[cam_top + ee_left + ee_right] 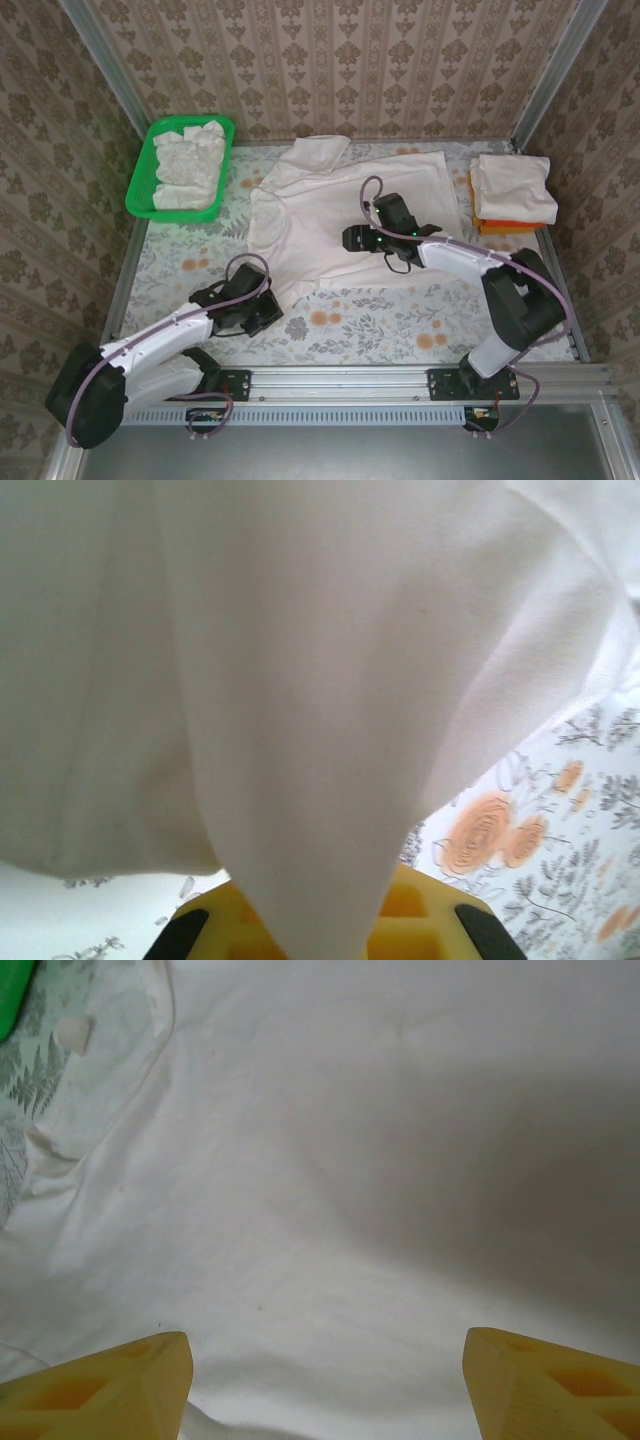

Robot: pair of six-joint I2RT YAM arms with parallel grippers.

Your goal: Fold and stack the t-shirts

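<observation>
With a folded stack (pixel 513 190) lying at far right and crumpled shirts (pixel 190 160) waiting in the green basket (pixel 145 170), the left gripper (pixel 262 312) is pinching the spread off-white t-shirt (pixel 340 200) at its near-left hem, while the right gripper (pixel 358 238) is hovering over it with jaws spread.

Spread t-shirt (pixel 340 215), centre: off-white cloth, matt, soft, lightly creased.
Folded t-shirts (pixel 512 190), two o'clock: same matt cloth, one orange.
Basket (pixel 138 185), ten o'clock: green plastic mesh, slight gloss.
Table cover (pixel 380 325): floral print, smooth.
Rail (pixel 400 380), six o'clock: bare metal, dull sheen.
My right fingers (pixel 110 1385) and left fingers (pixel 420 925): yellow plastic, matt.
</observation>
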